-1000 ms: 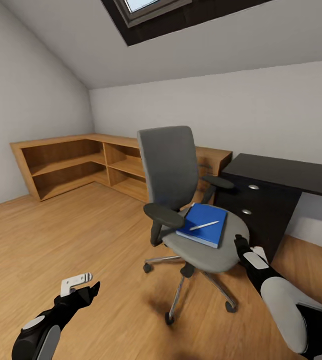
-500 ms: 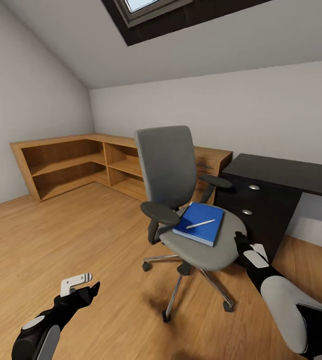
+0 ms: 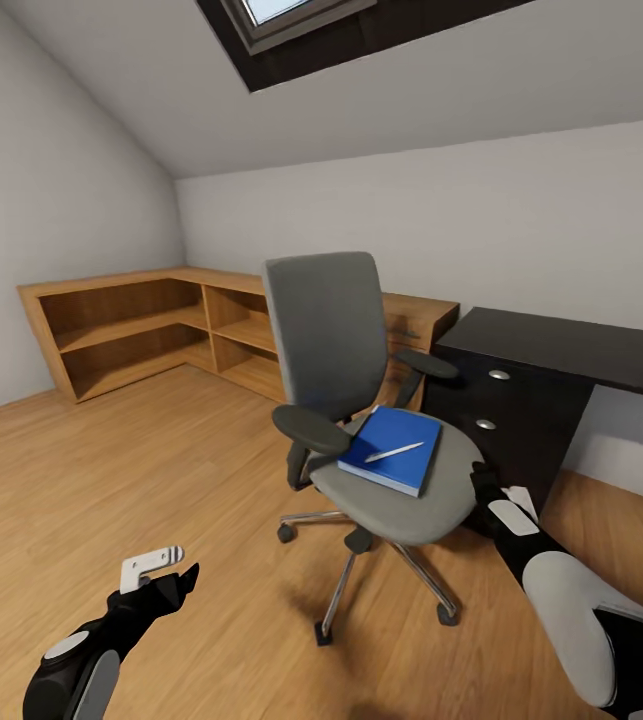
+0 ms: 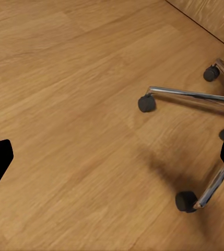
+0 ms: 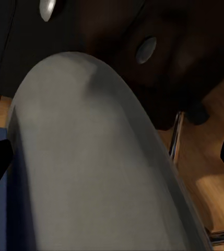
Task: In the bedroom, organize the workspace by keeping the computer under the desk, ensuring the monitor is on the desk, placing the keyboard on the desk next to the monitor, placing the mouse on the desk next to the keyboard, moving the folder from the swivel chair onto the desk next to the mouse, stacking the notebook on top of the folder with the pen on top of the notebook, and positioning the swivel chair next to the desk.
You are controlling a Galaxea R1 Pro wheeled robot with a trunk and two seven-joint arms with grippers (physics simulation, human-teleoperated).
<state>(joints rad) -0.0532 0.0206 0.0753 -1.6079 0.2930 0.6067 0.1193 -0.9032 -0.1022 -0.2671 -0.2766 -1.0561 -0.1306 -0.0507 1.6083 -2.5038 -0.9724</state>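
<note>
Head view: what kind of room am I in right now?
Probably an attic bedroom or home office: sloped ceiling with a skylight, a grey swivel chair beside a black desk, and low wooden shelving along the walls.

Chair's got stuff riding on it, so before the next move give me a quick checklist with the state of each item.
1. Folder flat on the swivel chair seat: ok.
2. Pen lying on the folder, not rolled off: ok.
3. Right gripper at the seat's edge: ok; actual contact: cannot tell.
4. Left gripper away from the chair, over bare floor, jaws open and empty: ok.
5. Desk top near the chair free for the folder: ok for the part in view.
6. Notebook under the folder: cannot tell.
</note>
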